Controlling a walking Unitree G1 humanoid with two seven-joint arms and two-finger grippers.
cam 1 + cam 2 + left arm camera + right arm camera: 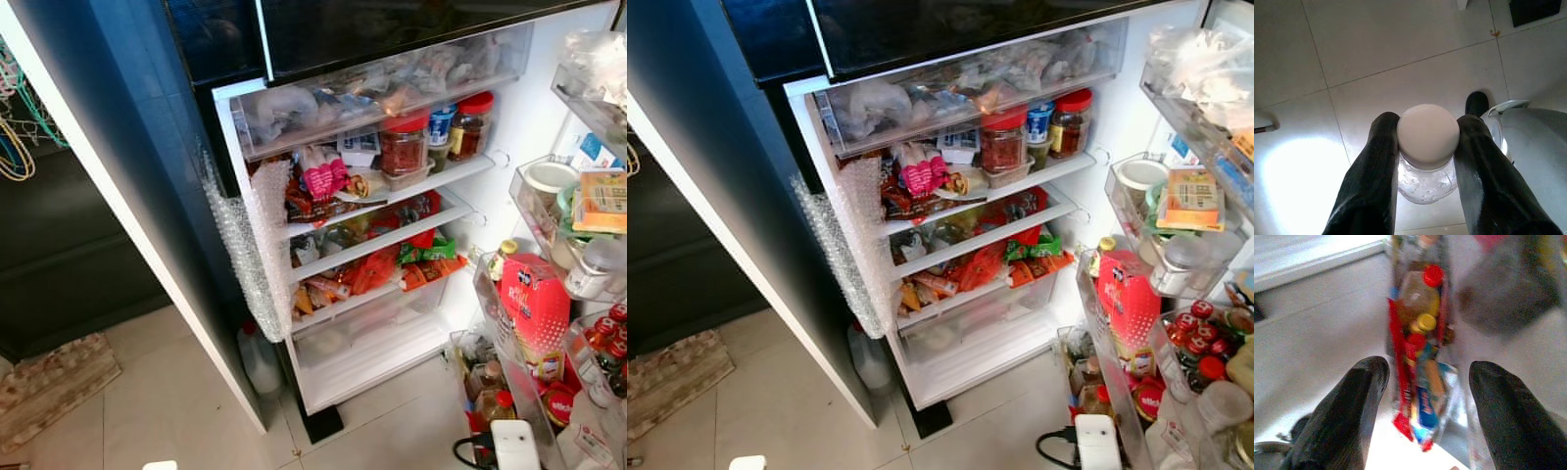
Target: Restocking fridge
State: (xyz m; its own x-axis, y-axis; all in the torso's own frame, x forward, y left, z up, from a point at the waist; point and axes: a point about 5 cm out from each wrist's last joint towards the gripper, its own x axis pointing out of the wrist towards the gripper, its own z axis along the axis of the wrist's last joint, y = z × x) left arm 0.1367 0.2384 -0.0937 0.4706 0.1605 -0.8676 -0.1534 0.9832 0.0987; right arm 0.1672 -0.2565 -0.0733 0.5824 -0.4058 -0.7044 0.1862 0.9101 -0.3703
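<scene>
The fridge (382, 240) stands open before me, its shelves packed with packets and red-lidded jars (404, 142). In the left wrist view my left gripper (1427, 122) is shut on a clear bottle (1425, 183) with a white cap (1427, 137), held low over the pale floor tiles. In the right wrist view, which is blurred, my right gripper (1431, 367) is open with nothing between its fingers. It points at a low door bin holding small bottles (1422, 298) with red and yellow caps.
The fridge door stands open on the right, its bins full of a red carton (534, 323), tubs and small bottles. Bubble wrap (240, 245) hangs on the fridge's left edge. A white jug (257, 357) stands on the floor beside it. A mat (49, 382) lies at left.
</scene>
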